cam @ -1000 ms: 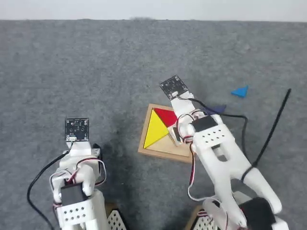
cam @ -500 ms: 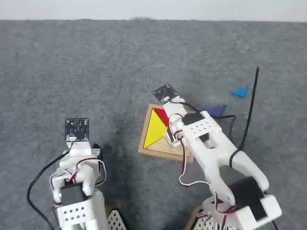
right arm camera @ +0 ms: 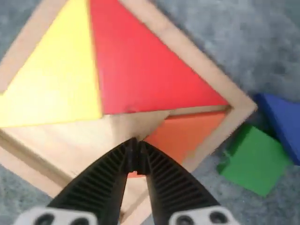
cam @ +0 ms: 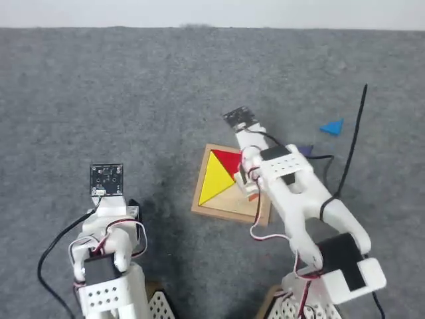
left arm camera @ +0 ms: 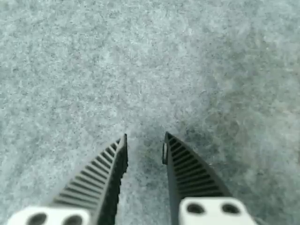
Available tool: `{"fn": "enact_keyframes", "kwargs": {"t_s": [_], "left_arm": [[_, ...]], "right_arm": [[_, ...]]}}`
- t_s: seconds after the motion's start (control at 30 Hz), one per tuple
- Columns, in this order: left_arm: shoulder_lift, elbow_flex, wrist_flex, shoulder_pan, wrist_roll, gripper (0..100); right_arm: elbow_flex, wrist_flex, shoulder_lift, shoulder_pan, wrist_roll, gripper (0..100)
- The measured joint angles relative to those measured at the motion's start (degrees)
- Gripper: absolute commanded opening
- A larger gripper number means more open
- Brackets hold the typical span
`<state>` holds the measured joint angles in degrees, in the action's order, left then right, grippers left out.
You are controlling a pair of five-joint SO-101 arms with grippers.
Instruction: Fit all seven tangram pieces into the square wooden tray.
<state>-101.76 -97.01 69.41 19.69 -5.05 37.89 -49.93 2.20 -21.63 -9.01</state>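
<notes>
The right tool [right arm camera: 136,143] has swung back over the flat orange wooden parallelogram [right arm camera: 187,136], which lies in the square wooden tray [right arm camera: 201,63] by its corner. The piece looks light, stiff and slick, best gripped across its edges. The tool is closed tight and empty above the parallelogram's corner; the left tool [left arm camera: 144,140] gapes empty above the grey tabletop [left arm camera: 140,56].

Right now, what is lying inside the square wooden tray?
A yellow triangle, a red triangle and an orange piece lie in the square wooden tray, with bare wood beside them. The right gripper covers part of the orange piece, so its full shape is hidden.
</notes>
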Motion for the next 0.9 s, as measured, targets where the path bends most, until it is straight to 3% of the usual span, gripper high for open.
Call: {"fn": "enact_keyframes", "kwargs": {"t_s": [0.33,0.7,0.9], "left_arm": [[0.00,0.00,0.00,0.00,0.00,12],[0.00,0.00,0.00,0.00,0.00,12],[0.00,0.00,0.00,0.00,0.00,12]], "right_arm": [[-1.32,-0.18,1.76,0.88,0.00,0.6],[-1.32,-9.32,15.30,3.87,-1.67,0.6],[2.73,-7.30,15.38,3.16,-2.29,0.6]]}}
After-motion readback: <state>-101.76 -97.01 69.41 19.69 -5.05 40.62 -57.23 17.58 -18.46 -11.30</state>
